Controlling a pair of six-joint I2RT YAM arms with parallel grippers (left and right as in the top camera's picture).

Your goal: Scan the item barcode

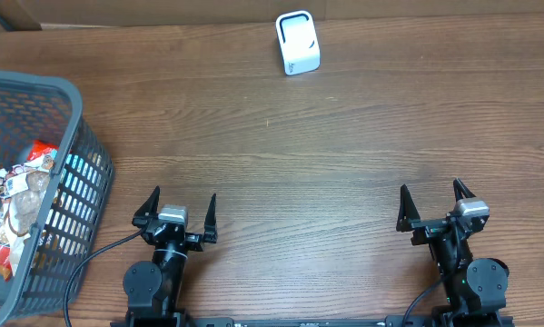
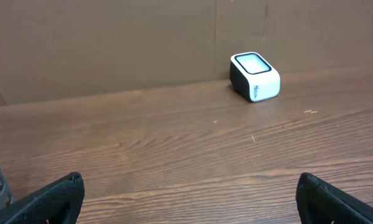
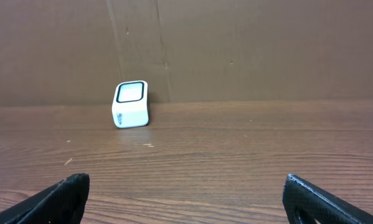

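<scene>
A small white scanner (image 1: 298, 43) with a dark window stands at the far edge of the table, also seen in the left wrist view (image 2: 254, 76) and the right wrist view (image 3: 131, 104). Packaged items (image 1: 17, 209) lie in a grey basket (image 1: 81, 118) at the left; no barcode shows on them. My left gripper (image 1: 182, 211) rests near the front edge, open and empty (image 2: 189, 193). My right gripper (image 1: 433, 204) rests at the front right, open and empty as well (image 3: 186, 193).
A brown cardboard wall (image 2: 111, 43) backs the wooden table (image 1: 326, 163) behind the scanner. The basket takes up the left side, close to my left arm. A black cable (image 1: 90, 263) runs along the basket's lower side.
</scene>
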